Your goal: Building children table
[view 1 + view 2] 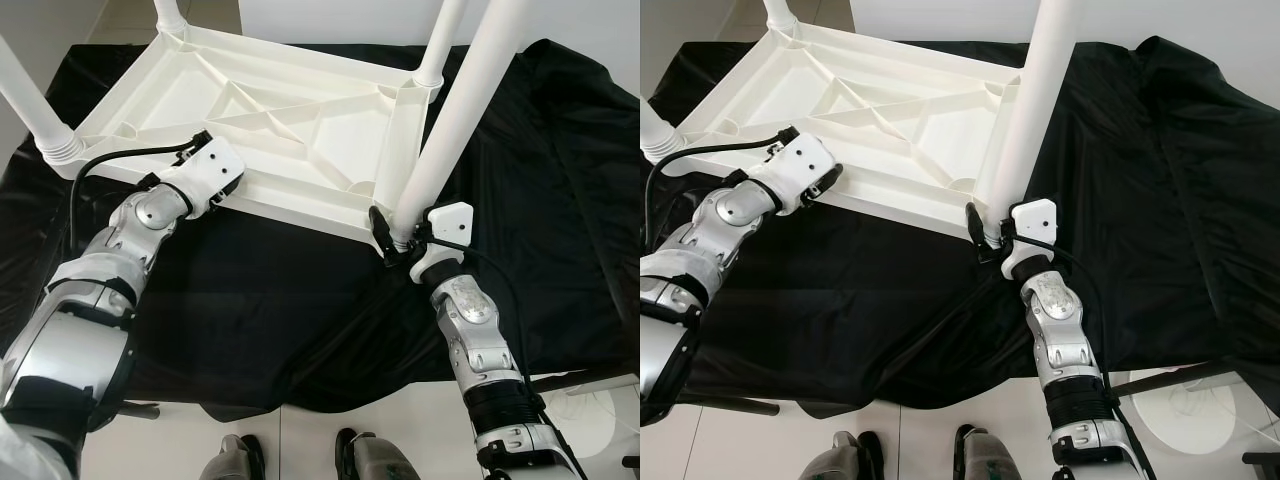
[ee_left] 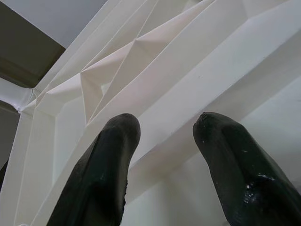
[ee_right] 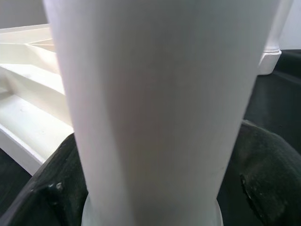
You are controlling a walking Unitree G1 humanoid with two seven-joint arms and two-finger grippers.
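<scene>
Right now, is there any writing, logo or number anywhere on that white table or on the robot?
None can be read: the upturned white table, its legs, the black cloth and both grippers, left and right, show no text.

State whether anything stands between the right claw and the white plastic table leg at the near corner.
Nothing visible does: the right claw already grips the white plastic table leg at its base.
</scene>
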